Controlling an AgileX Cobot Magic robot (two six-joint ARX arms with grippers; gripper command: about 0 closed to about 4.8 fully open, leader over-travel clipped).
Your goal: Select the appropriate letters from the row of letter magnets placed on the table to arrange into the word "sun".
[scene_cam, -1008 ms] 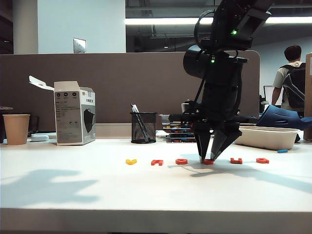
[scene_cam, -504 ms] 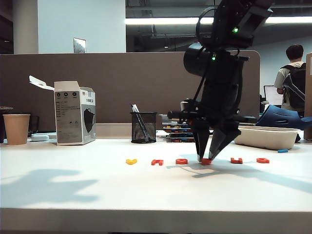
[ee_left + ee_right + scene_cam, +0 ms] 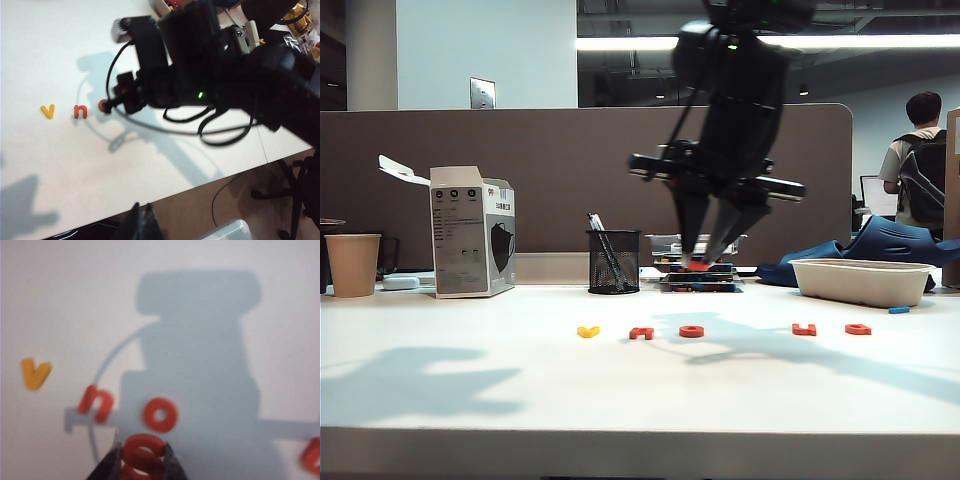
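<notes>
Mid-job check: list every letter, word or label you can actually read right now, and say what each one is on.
"v": small flat yellow letter magnet on the white table.
"n": orange-red letter magnet beside it.
"o": round orange-red letter magnet, next in the row.
"s": orange-red letter magnet, held off the table between the right gripper fingers.
White cardboard box: printing too small to read.
Left gripper: out of view.

Orange-red s [image 3: 142, 456] hangs pinched above the table [image 3: 470, 390]; n [image 3: 641, 333] and u [image 3: 804, 329] lie flat.
</notes>
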